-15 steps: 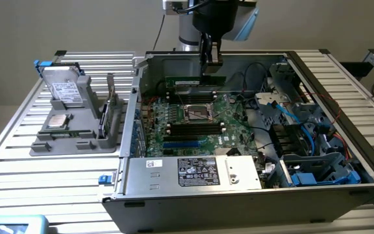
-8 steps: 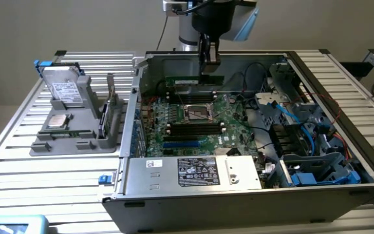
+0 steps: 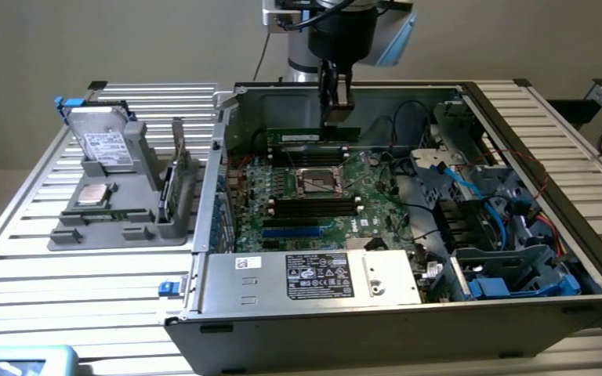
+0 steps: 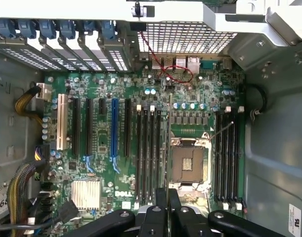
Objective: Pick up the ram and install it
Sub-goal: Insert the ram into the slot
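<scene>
The ram (image 3: 313, 137), a narrow green stick with a white label, hangs level inside the open computer case (image 3: 280, 329). My gripper (image 3: 335, 119) is shut on its top edge from above. The stick hovers over the motherboard (image 3: 280, 196), above the black memory slots (image 3: 312, 159) on the far side of the CPU socket (image 3: 320, 182). In the wrist view the ram (image 4: 169, 143) appears edge-on as a thin line running out from between my gripper (image 4: 164, 200) fingers. There it lies between the socket (image 4: 190, 165) and a bank of memory slots (image 4: 148, 148).
A grey holder tray (image 3: 123, 227) at the exterior view's left carries a hard drive (image 3: 104, 141), a small silver chip (image 3: 94, 194) and a green card (image 3: 175, 184). Case walls, the power supply (image 3: 322, 276), blue cables (image 3: 469, 184) and a drive cage (image 3: 510, 266) surround the board.
</scene>
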Action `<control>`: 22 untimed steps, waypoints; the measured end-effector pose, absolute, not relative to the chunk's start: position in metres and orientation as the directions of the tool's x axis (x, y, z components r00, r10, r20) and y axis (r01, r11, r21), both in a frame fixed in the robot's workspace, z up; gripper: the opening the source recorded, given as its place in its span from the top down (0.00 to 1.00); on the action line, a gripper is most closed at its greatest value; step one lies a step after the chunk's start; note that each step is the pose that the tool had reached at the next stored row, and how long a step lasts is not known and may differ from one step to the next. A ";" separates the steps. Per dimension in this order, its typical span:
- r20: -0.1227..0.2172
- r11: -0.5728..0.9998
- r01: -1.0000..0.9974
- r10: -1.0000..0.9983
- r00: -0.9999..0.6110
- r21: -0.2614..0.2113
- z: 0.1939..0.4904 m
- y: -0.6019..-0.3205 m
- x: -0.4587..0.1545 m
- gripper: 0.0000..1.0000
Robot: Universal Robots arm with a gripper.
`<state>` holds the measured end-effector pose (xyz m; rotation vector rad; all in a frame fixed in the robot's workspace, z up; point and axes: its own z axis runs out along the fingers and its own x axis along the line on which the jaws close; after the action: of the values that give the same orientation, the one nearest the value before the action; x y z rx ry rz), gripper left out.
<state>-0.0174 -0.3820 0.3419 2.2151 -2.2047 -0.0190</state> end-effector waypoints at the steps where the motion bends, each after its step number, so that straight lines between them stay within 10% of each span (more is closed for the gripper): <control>1: 0.007 -0.005 -1.000 -1.000 0.005 0.020 0.341 -0.382 -0.017 0.87; 22: 0.011 -0.007 -1.000 -1.000 0.007 0.020 0.304 -0.395 -0.016 0.87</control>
<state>-0.0162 -0.3953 0.3037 2.2135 -2.1985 -0.0100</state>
